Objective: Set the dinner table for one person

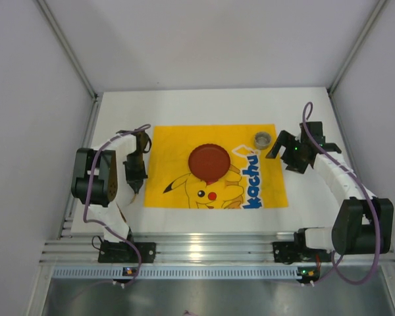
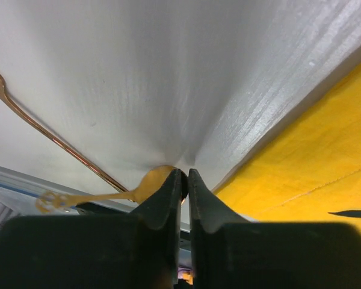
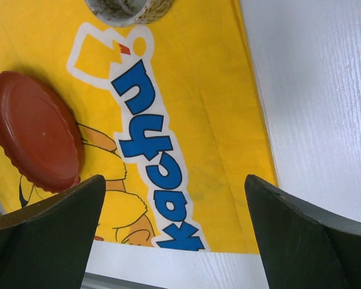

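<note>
The white dinner table (image 1: 204,105) carries a yellow Pikachu mat (image 1: 178,141) with a red plate (image 1: 209,162) in its middle. My left gripper (image 1: 134,179) hangs over the bare table just left of the mat. In the left wrist view its jaws (image 2: 185,174) are shut on the bowl of a gold spoon (image 2: 150,182), whose handle points left. A thin copper fork (image 2: 48,135) lies on the table beside it. My right gripper (image 1: 281,146) is wide open and empty above the mat's right part (image 3: 228,120).
A small patterned cup (image 1: 261,138) stands on the mat's far right corner and shows in the right wrist view (image 3: 129,9). The plate shows there too (image 3: 33,129). A ribbed aluminium rail (image 1: 204,247) runs along the near edge. Grey walls enclose the table.
</note>
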Robot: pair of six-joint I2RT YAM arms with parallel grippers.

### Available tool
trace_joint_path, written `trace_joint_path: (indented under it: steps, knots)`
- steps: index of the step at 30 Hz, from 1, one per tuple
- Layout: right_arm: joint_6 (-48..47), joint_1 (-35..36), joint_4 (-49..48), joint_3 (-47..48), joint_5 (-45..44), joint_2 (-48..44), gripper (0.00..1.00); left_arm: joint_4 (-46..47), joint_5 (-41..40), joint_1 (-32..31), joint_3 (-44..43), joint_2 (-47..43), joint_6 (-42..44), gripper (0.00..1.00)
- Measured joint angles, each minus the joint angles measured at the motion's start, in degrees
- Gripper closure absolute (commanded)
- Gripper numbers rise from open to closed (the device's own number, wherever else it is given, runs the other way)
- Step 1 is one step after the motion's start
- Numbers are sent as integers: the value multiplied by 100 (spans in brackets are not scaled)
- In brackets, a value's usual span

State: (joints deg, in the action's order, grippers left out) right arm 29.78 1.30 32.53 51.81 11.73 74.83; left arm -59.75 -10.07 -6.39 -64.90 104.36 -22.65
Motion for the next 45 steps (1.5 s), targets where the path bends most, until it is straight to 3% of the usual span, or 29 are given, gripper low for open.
trace_joint_path:
  steps: [13, 20, 25, 28, 34, 42, 45]
  knots:
    - [-2, 0, 2, 26, 42, 68, 0, -122, 382, 2, -177, 4, 26, 100]
    - [2, -2, -24, 271, 181, 44, 0, -522, 1320, -79, -2074, 50, -186, 100]
    - [50, 31, -44, 273, 538, -98, 0, -31, 2555, -426, -2977, 92, -643, 100]
    - [254, 179, -402, 168, 1088, -267, 0, 957, 3703, -752, -2789, 129, -1290, 100]
    - [1189, 979, -1976, -426, 2197, -540, 0, 4719, 5611, -1373, -1738, 435, -3805, 100]
    - [1631, 1753, -2592, -391, 2284, -254, 18, 9615, 6419, -1784, -1659, 1224, -7184, 100]
    - [1639, 1770, -2586, -337, 2247, -214, 23, 10793, 6476, -1853, -1650, 1370, -8017, 100]
